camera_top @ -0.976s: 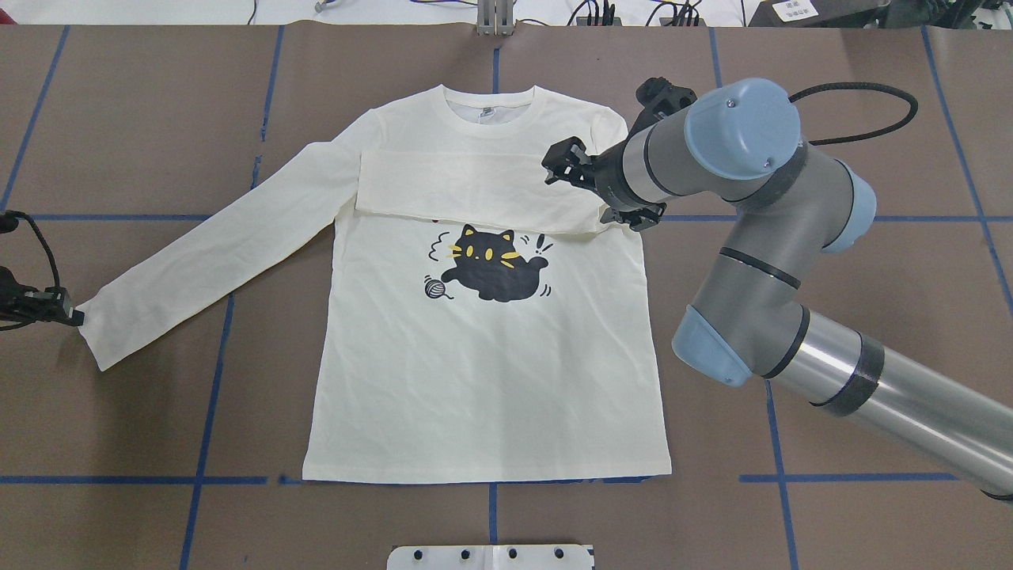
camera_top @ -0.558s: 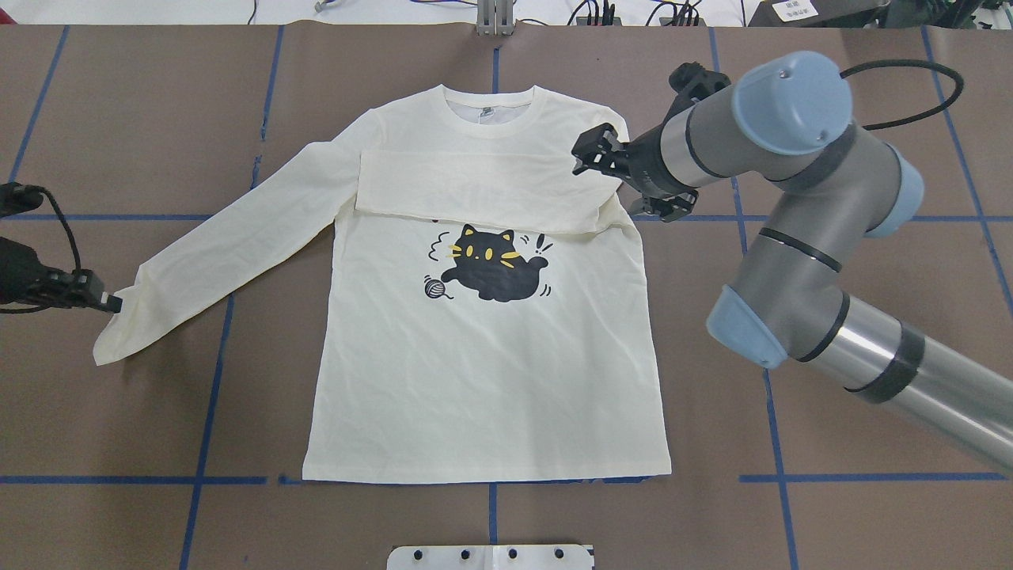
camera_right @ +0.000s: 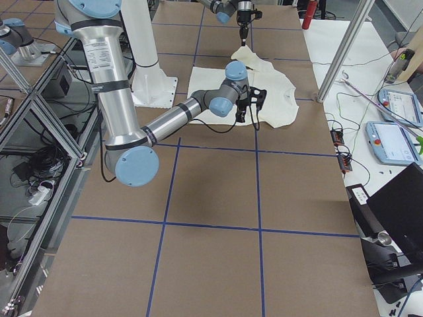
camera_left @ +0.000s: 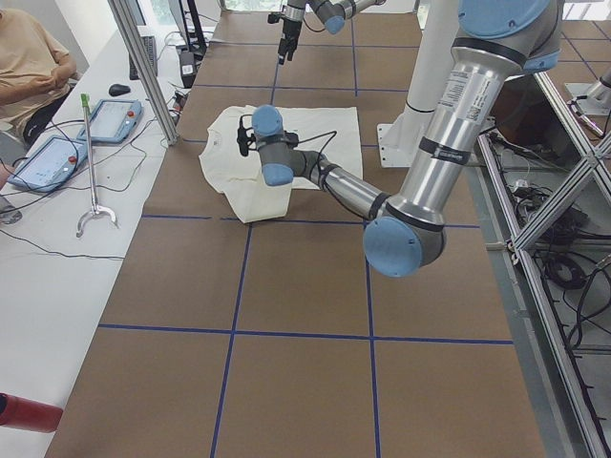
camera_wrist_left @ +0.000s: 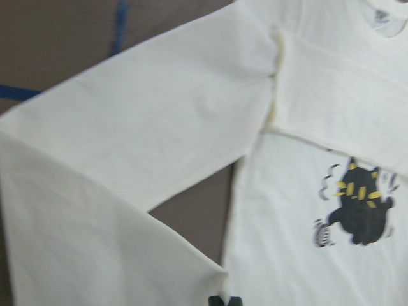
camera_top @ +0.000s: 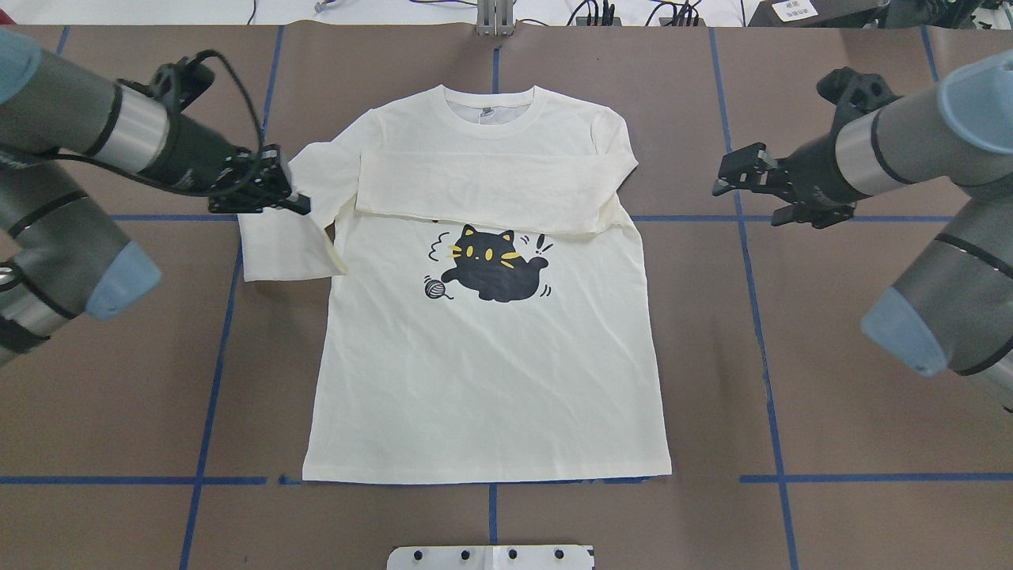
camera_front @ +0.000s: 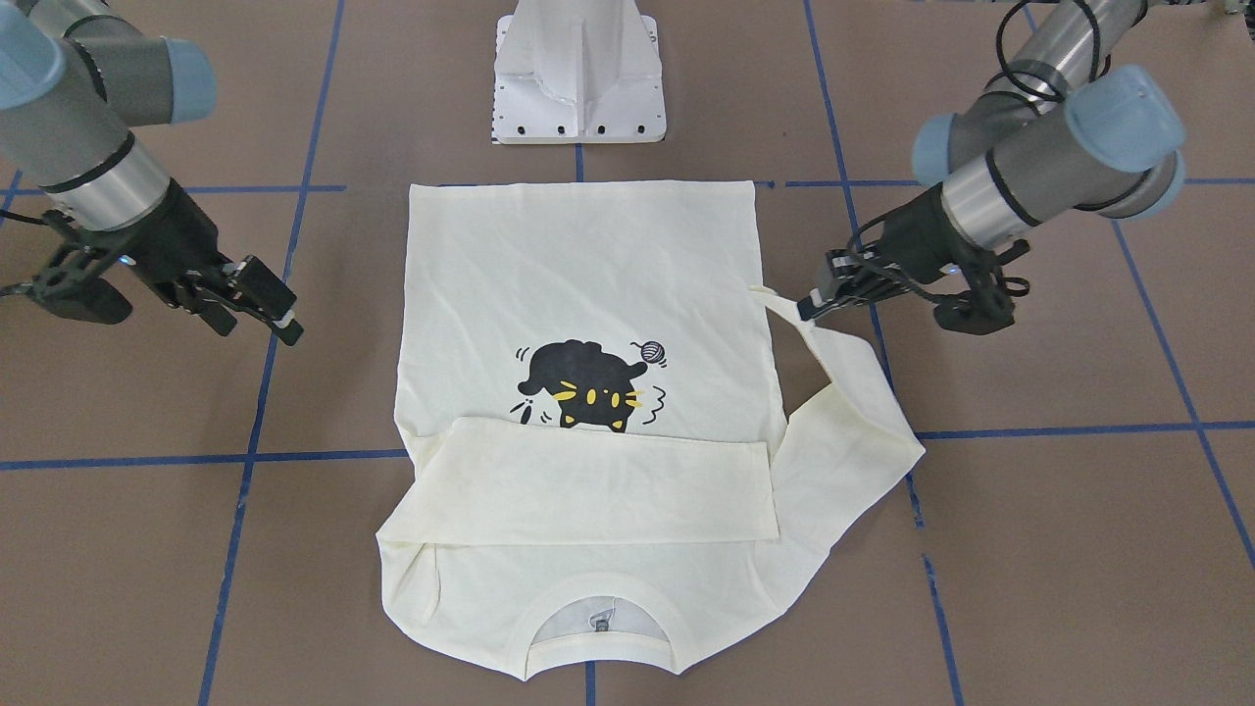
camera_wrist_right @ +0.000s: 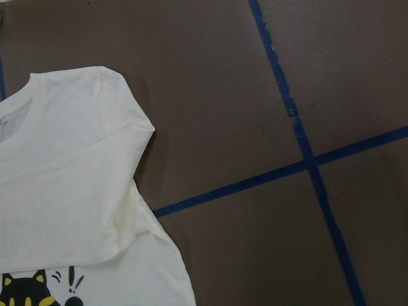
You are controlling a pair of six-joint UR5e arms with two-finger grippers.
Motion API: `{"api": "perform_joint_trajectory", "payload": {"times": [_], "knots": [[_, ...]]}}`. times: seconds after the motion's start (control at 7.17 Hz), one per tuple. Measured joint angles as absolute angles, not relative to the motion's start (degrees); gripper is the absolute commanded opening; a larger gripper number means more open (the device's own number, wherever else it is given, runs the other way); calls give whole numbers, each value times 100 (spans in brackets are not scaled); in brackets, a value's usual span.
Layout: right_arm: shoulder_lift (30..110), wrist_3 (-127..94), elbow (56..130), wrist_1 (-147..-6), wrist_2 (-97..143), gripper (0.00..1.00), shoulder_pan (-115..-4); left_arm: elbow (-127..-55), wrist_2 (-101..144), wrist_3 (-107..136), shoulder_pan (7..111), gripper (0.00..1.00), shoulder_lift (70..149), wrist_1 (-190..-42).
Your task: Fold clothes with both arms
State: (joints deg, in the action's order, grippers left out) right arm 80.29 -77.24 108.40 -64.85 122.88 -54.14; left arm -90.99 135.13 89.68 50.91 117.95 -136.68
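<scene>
Left end effector [camera_top: 294, 207] pinches T-shirt [camera_top: 483, 380] sleeve [camera_top: 273, 253]; right end effector [camera_top: 724, 178] gapes; neck label [camera_top: 486, 113] unreadable.

A robotics laboratory is indicated: the table [camera_top: 870, 427] is covered in brown sheeting marked off by a grid of blue tape [camera_top: 212, 372], and a white robot pedestal [camera_front: 580, 74] is mounted at its edge. Teach pendants [camera_left: 116, 118] are laid on a white side bench [camera_left: 57, 315], an aluminium post [camera_left: 143, 69] is fixed alongside, and cables [camera_left: 565, 270] are bundled on the floor.

Soft matt cloth T-shirt [camera_top: 483, 396]
</scene>
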Motion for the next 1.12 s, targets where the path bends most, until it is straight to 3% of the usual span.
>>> {"api": "perform_joint_trajectory", "payload": {"times": [0.14,0.42,0.84,0.98,1.12], "knots": [[8423,-7216,10967,-6481,12679,100,-5796,-8721,13066,9376,4802,0,12626,-13418],[8777,-6766,11056,-6478,13031,100,-6181,-7304,12141,9841,4279,0,14259,-13277],[8870,-6699,11088,-6478,13079,100,-6281,-6212,10783,9941,3369,0,15254,-13358],[8873,-6699,11089,-6478,13075,100,-6285,-5919,10548,9938,3246,17,15405,-13500],[8878,-6703,11088,-6478,13071,100,-6283,-5603,10300,9941,3176,66,15533,-13708]]}}
